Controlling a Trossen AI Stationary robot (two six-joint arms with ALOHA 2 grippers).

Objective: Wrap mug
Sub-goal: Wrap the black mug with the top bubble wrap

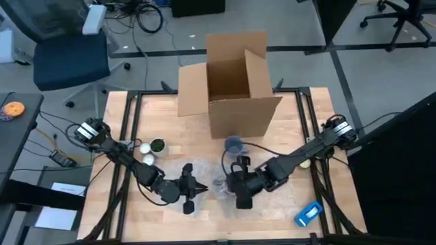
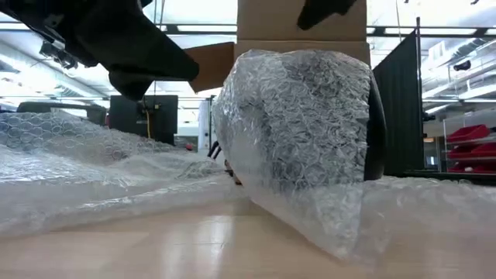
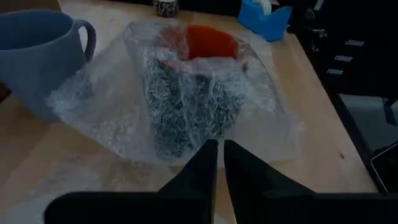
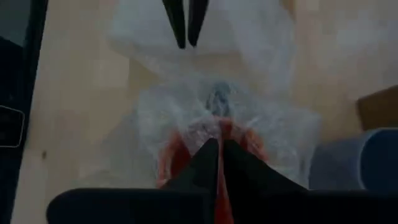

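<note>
Taking the cardboard box (image 1: pixel 235 85) at the far middle of the wooden surface (image 1: pixel 116 211) as the landmark, the scene runs as follows from left to right.

Well to the box's left and nearer the front, two small white round things (image 1: pixel 146 153) sit beside a small dark-green one (image 1: pixel 157 145), close to the left arm.

The left gripper (image 1: pixel 197 190) lies in front of the box and slightly left of it, low over the surface. In the left wrist view its fingers (image 3: pixel 205 165) are pressed nearly together with only a thin slit between them, grasping nothing, their tips just short of the bubble wrap (image 3: pixel 186 93).

The mug (image 3: pixel 208 43), dark outside and orange-red inside, stands upright directly in front of the box, between the two grippers, with the bubble wrap drawn up around its sides and spread out on the surface around it. Its mouth is uncovered.

A blue-grey mug (image 1: pixel 234 144) stands bare just in front of the box, between the box and the wrapped mug.

The right gripper (image 1: pixel 240 185) sits immediately right of the wrapped mug. In the right wrist view its fingers (image 4: pixel 208 163) are clenched almost together over the mug's rim and the wrap there; whether they pinch the film cannot be told.

Farther right, near the front edge, lies a blue tape dispenser (image 1: pixel 308 214).
</note>
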